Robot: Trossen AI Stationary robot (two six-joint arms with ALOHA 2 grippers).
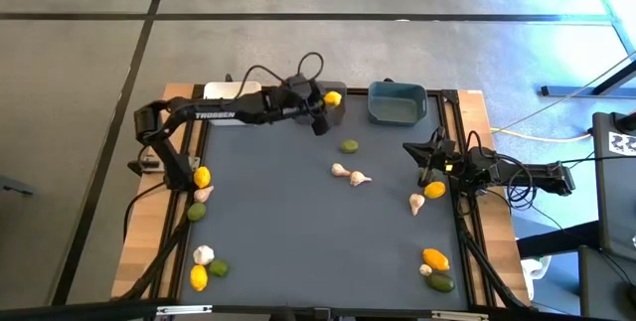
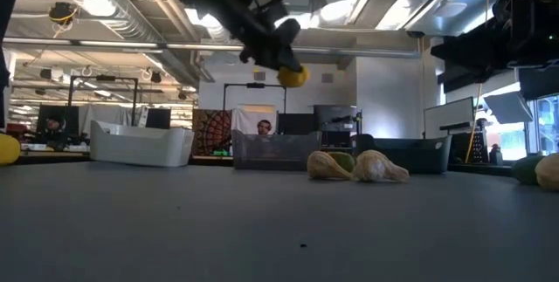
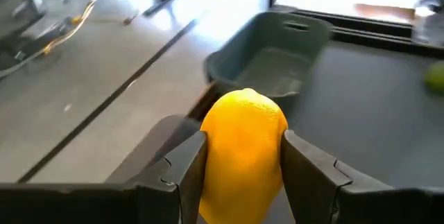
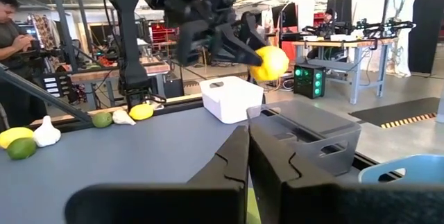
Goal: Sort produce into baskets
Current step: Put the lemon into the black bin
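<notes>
Robotics lab or workshop, open-plan — bare ceiling w/ exposed ducts (image 2: 113, 11) and strip lights overhead, polished concrete floor (image 1: 79, 73) w/ dark seams. Beyond the left gripper (image 4: 244, 42), benches (image 4: 333, 44) loaded w/ monitors and gear; a PC tower (image 4: 309, 80) glowing green sits under one. A person (image 4: 14, 37) stands off to that gripper's side, probably looking at a phone — hard to tell. Cables (image 1: 556, 112) trail over the floor near the right gripper (image 1: 429, 154).

Dark arms (image 1: 229, 112) with white lettering, looping black cables.
</notes>
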